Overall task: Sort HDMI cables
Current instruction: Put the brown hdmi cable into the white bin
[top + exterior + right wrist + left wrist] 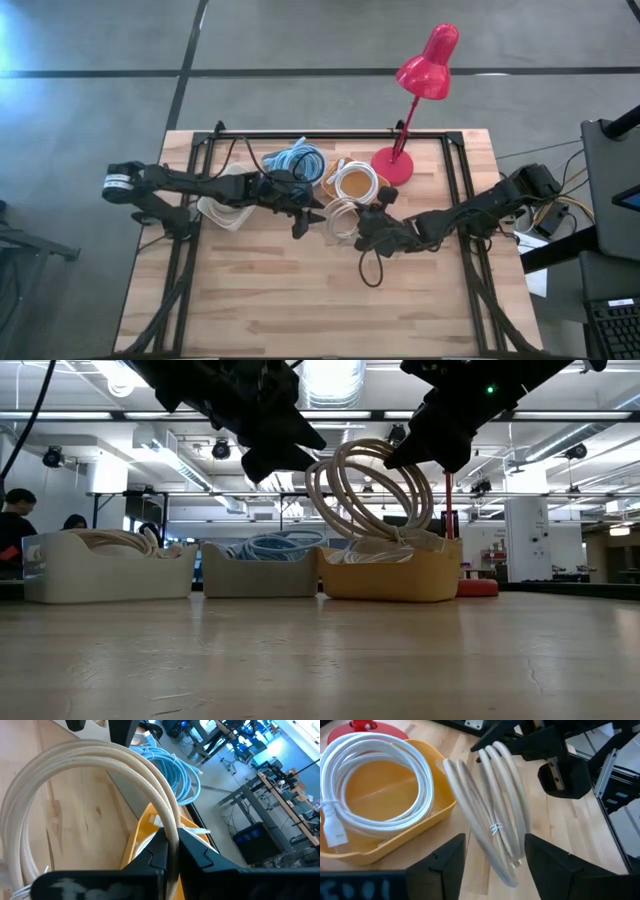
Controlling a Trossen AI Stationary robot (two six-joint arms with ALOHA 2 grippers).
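1. Three bins are seen in a row at the far side of the table (300, 300): a white bin (105, 575), a grey bin (262, 578) and a yellow bin (390, 575).
2. Tan cables (110, 540) are already lying in the white bin, a heap of light blue cables (296, 160) is in the grey bin, and a white cable (375, 780) is coiled in the yellow bin. How many coils are stacked in each bin cannot be told.
3. One tan coil (368, 490) is held up in the air, above the near edge of the yellow bin and between the two arms. It is therefore judged not yet sorted, since the tan cables are kept in the white bin at the other end of the row.
4. The tan coil is pinched at its upper edge by the right gripper (170, 851), whose fingers are closed tight on the strands.
5. The left gripper (495, 857) is placed just beside the coil with its fingers part open, one on each side of the lower loop; nothing is gripped by it yet. A handover from right to left is judged to be in hand.
6. No loose coil is seen on the bare tabletop, so the sorting is judged to be far along, with at least this tan coil left to be placed.
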